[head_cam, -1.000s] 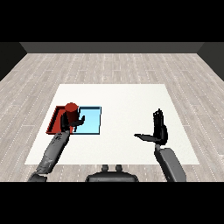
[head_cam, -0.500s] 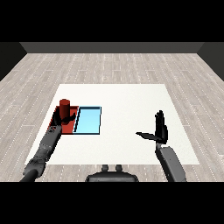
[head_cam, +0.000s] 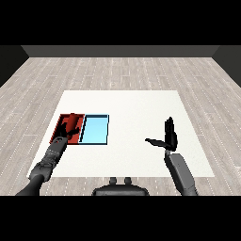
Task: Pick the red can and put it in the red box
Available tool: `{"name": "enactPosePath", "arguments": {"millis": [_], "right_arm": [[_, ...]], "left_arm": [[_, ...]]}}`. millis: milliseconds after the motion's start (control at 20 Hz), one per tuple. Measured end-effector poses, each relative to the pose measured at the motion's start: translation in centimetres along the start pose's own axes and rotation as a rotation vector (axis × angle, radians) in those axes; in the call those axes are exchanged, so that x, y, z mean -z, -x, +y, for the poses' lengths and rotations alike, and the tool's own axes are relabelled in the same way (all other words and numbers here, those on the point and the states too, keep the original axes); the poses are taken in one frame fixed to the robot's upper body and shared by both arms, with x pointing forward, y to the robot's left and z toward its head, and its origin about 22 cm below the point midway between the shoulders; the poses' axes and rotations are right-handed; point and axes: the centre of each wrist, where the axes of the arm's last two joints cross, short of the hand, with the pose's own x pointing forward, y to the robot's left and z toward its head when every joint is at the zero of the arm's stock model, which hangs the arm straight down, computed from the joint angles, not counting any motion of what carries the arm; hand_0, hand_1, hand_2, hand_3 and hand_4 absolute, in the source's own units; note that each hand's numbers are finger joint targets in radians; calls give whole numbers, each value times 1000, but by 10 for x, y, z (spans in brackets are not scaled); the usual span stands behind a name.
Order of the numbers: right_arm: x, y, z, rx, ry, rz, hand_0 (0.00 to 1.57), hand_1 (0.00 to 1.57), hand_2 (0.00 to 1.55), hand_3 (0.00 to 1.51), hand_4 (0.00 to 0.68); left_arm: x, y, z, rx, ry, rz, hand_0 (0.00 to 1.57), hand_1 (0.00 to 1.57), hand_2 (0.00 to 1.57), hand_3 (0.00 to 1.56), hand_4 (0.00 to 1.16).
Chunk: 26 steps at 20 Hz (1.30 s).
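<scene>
The left hand (head_cam: 69,128) has its black fingers open over the red cylindrical can (head_cam: 73,121), which is sitting inside the flat red tray (head_cam: 58,131). That tray lies right beside the light blue tray (head_cam: 95,130) on the white bench (head_cam: 132,108). Over on the other side, the right hand (head_cam: 168,135) has fingers straight and released, holding nothing.

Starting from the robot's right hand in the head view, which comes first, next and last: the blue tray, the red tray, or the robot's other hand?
From the right hand:
1. Blue tray, nearest, toward the table's left side.
2. Red tray and left hand, farthest; the hand is over that tray, so the two are too close to rank.
</scene>
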Motion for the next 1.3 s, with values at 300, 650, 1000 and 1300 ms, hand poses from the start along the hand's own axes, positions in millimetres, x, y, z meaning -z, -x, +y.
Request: {"name": "enactPosePath", "arguments": {"millis": [300,650,1000,1300], "right_arm": [[10,4,1,-1,0,-2,0,0,0,0,0],[9,8,2,18,8,-17,0,0,0,0,0],[9,7,-3,51,1,-27,0,0,0,0,0],[10,2,-1,82,-27,-63,0,0,0,0,0]], "left_arm": [[-1,19,6,-26,-39,149,1493,1493,1342,0,654],[3,29,23,-14,46,246,0,0,0,0,0],[6,16,21,-62,9,153,0,0,0,0,0],[17,-13,33,-272,18,-111,223,223,0,0,0]]}}
